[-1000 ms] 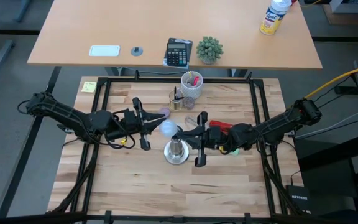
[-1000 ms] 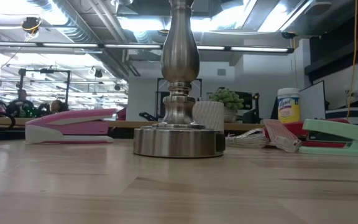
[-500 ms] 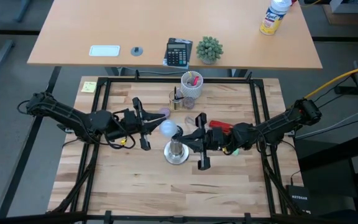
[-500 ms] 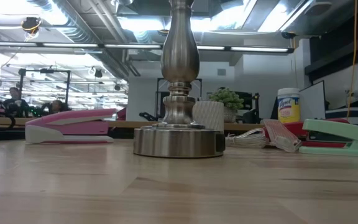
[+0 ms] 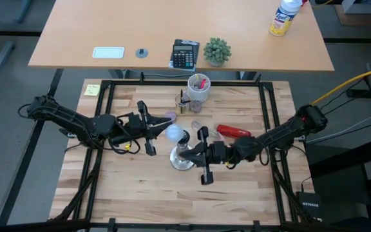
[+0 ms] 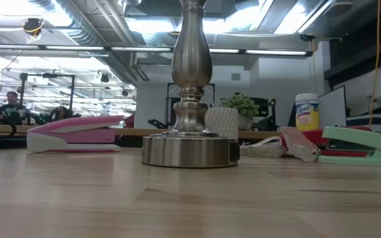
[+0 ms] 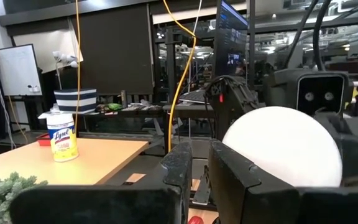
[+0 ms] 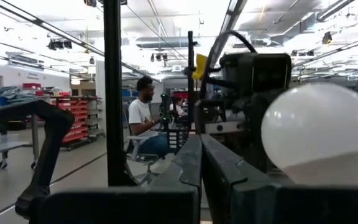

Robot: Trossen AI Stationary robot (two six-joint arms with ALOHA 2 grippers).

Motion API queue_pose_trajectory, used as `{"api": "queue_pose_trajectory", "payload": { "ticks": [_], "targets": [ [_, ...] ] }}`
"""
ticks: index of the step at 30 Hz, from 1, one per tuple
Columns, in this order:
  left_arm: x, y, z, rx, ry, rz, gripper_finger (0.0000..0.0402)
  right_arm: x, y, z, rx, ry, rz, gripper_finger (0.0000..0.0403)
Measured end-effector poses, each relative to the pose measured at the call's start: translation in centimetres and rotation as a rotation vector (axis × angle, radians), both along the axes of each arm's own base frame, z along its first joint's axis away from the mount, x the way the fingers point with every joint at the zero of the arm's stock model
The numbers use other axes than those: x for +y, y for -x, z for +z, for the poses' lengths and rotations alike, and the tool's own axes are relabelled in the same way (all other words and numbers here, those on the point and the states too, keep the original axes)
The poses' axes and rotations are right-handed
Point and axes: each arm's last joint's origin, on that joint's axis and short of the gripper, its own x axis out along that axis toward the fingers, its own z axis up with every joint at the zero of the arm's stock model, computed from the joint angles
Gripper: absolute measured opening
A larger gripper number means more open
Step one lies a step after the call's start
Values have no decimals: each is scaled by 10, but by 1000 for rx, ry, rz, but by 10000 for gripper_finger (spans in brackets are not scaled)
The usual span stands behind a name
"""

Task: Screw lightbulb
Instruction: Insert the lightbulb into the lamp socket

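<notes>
The bulb (image 5: 174, 134) sits over the top of the stand (image 5: 183, 158), near the middle of the table (image 5: 140, 187), so its screw base can go down into the socket. Whether the threads have caught cannot be seen.

The left gripper (image 5: 152, 129) comes in from the table's left side and rests against the bulb's flank. In the left wrist view its fingers (image 7: 241, 180) are nearly together with the bulb (image 7: 283, 146) beside them, not between them, so a grip cannot be confirmed. The right gripper (image 5: 200, 156), closed on nothing, lies beside the stand from the right, probably to steady it.

The near half of the table is bare wood, leaving both arms room to pull back. The far edge is crowded: a cup (image 5: 198, 87) of pens stands there, and a red stapler (image 5: 234, 131) lies just behind the right arm.
</notes>
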Motion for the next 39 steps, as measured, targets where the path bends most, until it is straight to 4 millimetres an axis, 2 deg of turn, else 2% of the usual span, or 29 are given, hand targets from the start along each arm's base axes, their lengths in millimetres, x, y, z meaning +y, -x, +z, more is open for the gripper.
{"api": "queue_pose_trajectory", "payload": {
  "ticks": [14, 21, 39],
  "targets": [
    [0, 0, 0, -1, 0, 0, 45, 1, -10, -15, 43, -43, -99, 10],
    [0, 0, 1, -3, 1, 0, 45, -9, -13, -15, 42, -52, -131, 10],
    [0, 0, 0, -3, 1, 0, 45, -12, -14, -15, 44, -63, -163, 10]
  ]
}}
